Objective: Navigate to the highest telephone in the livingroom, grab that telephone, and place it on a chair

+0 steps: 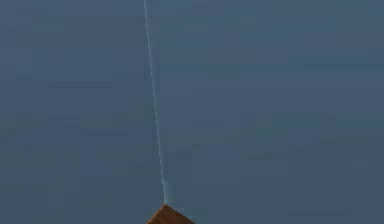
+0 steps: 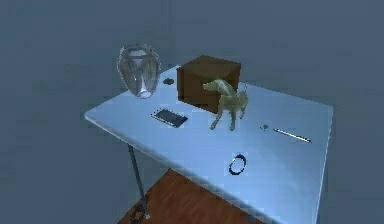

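Forward view: one wedge of brown floor [image 1: 168, 216] at the foot of one wall corner [image 1: 155, 100]. Arm side view, near to far: one pale blue surface [image 2: 290, 175] on one visible thin leg [image 2: 135, 180]; one dark ring [image 2: 237, 165] by its near edge; one flat dark telephone [image 2: 170, 118] lying on the surface, left of one pale horse figurine [image 2: 228, 103]; one thin rod [image 2: 291, 134] at the right; one brown box [image 2: 208, 78] behind the figurine; one glass vase [image 2: 138, 70] at the far left corner, with one small dark object [image 2: 169, 81] beside it. The hand's state cannot be told.
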You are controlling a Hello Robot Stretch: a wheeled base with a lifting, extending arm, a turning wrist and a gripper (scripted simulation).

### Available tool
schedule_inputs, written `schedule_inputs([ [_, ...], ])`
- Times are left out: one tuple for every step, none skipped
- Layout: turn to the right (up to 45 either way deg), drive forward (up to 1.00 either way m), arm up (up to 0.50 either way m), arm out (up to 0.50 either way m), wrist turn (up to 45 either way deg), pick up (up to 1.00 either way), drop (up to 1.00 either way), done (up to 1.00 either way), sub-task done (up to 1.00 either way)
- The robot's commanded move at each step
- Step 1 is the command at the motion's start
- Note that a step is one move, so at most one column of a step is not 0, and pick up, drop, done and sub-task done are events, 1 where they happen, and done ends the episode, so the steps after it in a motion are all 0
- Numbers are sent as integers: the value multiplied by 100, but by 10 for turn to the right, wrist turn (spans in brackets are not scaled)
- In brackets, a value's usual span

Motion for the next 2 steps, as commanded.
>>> schedule_inputs([
  [0,0,50,0,0,0,0,0,0],
  [0,0,38,0,0,0,0,0,0],
])
